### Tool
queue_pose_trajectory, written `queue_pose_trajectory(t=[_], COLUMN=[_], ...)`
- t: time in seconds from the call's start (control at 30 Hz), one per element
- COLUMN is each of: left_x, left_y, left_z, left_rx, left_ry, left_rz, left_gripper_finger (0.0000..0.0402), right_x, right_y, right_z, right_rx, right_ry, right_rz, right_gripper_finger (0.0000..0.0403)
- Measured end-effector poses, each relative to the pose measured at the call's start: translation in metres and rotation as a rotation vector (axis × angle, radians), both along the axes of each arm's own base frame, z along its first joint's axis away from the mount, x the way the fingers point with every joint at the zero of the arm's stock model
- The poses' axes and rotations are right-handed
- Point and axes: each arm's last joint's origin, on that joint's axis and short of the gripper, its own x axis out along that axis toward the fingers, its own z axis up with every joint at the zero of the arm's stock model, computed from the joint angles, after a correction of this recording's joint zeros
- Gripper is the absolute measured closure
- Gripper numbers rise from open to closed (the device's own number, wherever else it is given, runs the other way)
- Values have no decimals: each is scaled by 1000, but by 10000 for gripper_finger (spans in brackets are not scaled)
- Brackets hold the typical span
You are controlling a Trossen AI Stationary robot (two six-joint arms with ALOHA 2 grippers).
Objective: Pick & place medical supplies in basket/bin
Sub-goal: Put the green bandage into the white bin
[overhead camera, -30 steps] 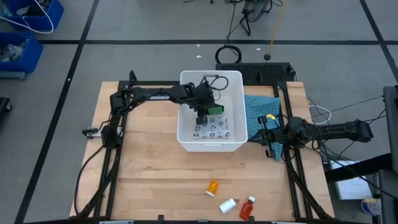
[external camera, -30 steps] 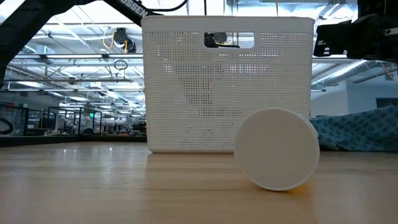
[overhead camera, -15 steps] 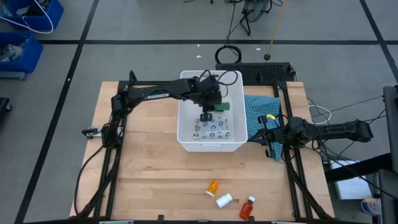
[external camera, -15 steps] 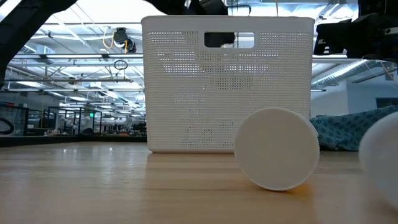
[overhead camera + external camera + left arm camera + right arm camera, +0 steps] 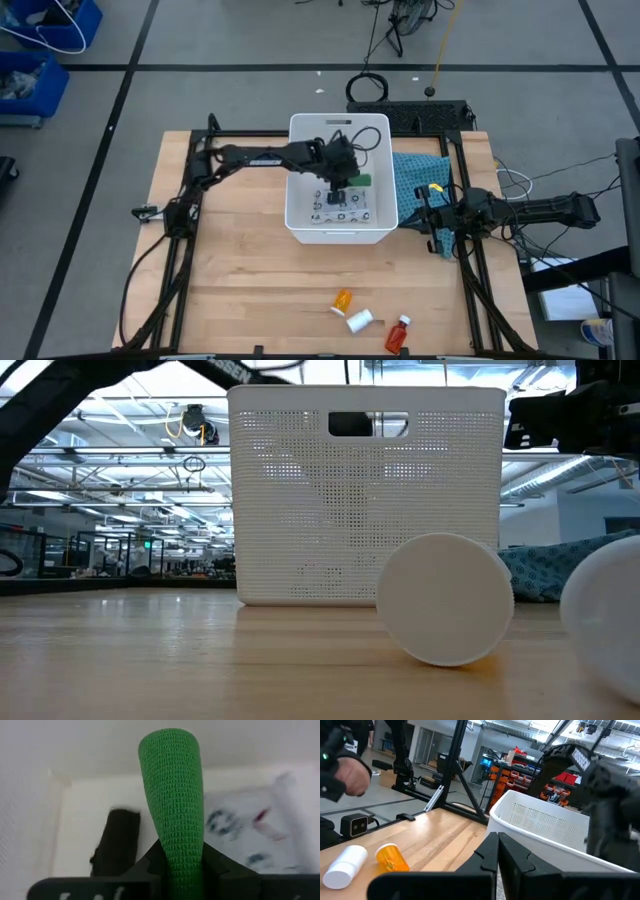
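Note:
My left gripper (image 5: pixel 341 188) reaches into the white basket (image 5: pixel 294 180), shut on a green roll (image 5: pixel 173 795) with a knit-like surface. Under it on the basket floor lie a white dark-patterned packet (image 5: pixel 344 208) and a black oblong piece (image 5: pixel 117 843). On the bare table near the front edge lie an orange bottle (image 5: pixel 342 300), a white cylinder (image 5: pixel 362 321) and a red white-capped bottle (image 5: pixel 399 333). My right gripper (image 5: pixel 428 215) waits shut over the teal cloth, right of the basket. My left gripper pinches the green roll by its near end (image 5: pixel 183 866) between its two fingers. The fingers lie along the roll, slanting down from the table's left. The roll sticks out past the fingertips, over the packet and the basket floor.
A teal-blue cloth (image 5: pixel 418 180) lies right of the basket. The low view shows the basket's perforated wall (image 5: pixel 300 510), a white round end (image 5: pixel 445 598) before it and a white blur (image 5: pixel 605 618) at its right edge. A person's hand (image 5: pixel 342 770) shows beyond the table.
My left gripper, still shut on the green roll, has risen and gone toward the far right inside the basket, then come back down, ending a little farther right. The white cylinder has rolled a short way on the table and now shows at the low view's right edge.

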Motion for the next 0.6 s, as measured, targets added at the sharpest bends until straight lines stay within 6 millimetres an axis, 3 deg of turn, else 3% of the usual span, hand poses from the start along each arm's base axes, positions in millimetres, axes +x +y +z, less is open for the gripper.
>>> queue_pose_trajectory(t=[0.27,0.6], left_x=[1,2], left_y=[6,5], left_z=[-39,-47], left_rx=[-31,-62], left_ry=[95,107], left_rz=[33,21], left_gripper_finger=[343,333], right_x=[0,0], right_y=[0,0], right_z=[0,1], right_rx=[-1,0], right_ry=[-1,-7], right_rz=[0,1], right_gripper_finger=[403,403])
